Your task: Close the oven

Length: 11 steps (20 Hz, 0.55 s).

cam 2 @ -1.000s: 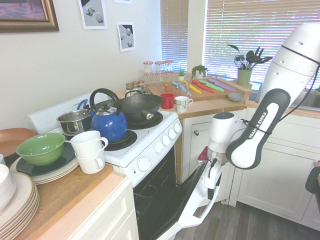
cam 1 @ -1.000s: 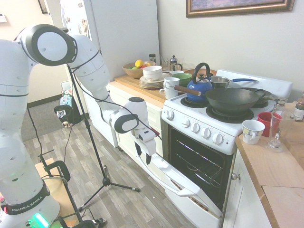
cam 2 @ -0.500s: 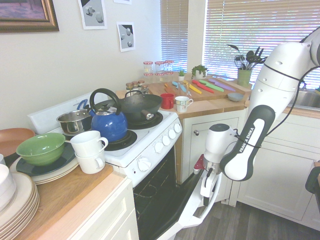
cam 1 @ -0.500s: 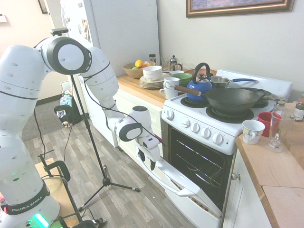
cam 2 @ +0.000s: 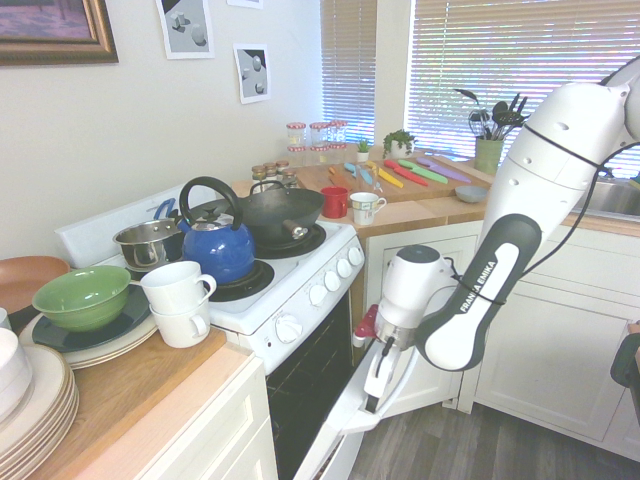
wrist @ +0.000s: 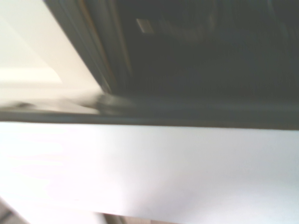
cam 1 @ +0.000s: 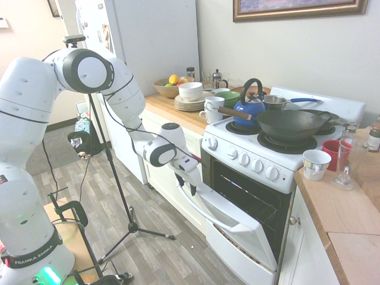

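The white oven point(cam 1: 256, 164) stands between two counters, with knobs along its front and a dark racked cavity point(cam 1: 249, 205) showing. Its drop-down door point(cam 1: 240, 228) hangs about halfway up, tilted, with the bar handle point(cam 1: 208, 215) along its upper edge. My gripper point(cam 1: 190, 185) rests against the outer face of the door near its top left corner. From the other side, the gripper point(cam 2: 377, 368) presses on the door's raised edge point(cam 2: 345, 412) in front of the oven point(cam 2: 300, 300). The wrist view is blurred: white door surface point(wrist: 154, 172) and dark cavity point(wrist: 201, 56).
A blue kettle point(cam 1: 249, 107), a black wok point(cam 1: 291, 124) and a pot sit on the burners. White cabinet drawers point(cam 1: 160, 136) flank the oven's left, under a counter with dishes. Cups point(cam 1: 316, 163) stand on the right counter. A fridge point(cam 1: 148, 41) stands behind.
The arm has swung toward the oven and pushed the door up from partly raised to about half shut. The gripper moved with the door's edge.
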{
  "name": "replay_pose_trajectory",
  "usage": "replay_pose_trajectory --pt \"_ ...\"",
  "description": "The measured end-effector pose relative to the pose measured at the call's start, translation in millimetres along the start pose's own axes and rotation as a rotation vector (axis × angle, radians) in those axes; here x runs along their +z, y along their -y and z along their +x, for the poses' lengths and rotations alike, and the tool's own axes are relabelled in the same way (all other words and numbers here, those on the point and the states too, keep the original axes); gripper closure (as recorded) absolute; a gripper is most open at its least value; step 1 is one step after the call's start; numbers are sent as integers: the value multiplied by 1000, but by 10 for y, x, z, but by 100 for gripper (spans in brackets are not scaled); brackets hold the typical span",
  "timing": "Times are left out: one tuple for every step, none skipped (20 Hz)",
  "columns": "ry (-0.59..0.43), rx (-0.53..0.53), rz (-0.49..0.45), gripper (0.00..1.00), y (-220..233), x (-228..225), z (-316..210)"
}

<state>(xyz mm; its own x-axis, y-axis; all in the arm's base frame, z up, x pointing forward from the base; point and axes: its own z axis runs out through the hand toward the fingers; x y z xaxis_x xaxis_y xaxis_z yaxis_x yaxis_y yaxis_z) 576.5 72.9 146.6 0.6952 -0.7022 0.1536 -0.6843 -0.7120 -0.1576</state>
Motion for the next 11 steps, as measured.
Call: replay_pose_trajectory --pt "-9 2 2 0 99 -54 49" --pt "-17 0 4 0 197 -109 104" --pt "-23 1 10 0 294 -165 156" --pt "-18 0 16 0 424 -221 159" --pt "-5 3 18 0 560 -284 142" --pt "15 14 8 0 676 -372 129" --pt "43 22 -22 0 729 -491 111" --pt "73 17 -69 0 706 -641 88" --pt "95 2 -119 0 649 -820 90" --pt "116 -14 -164 0 568 -1030 118" --pt "146 -44 -191 0 497 -1274 146"
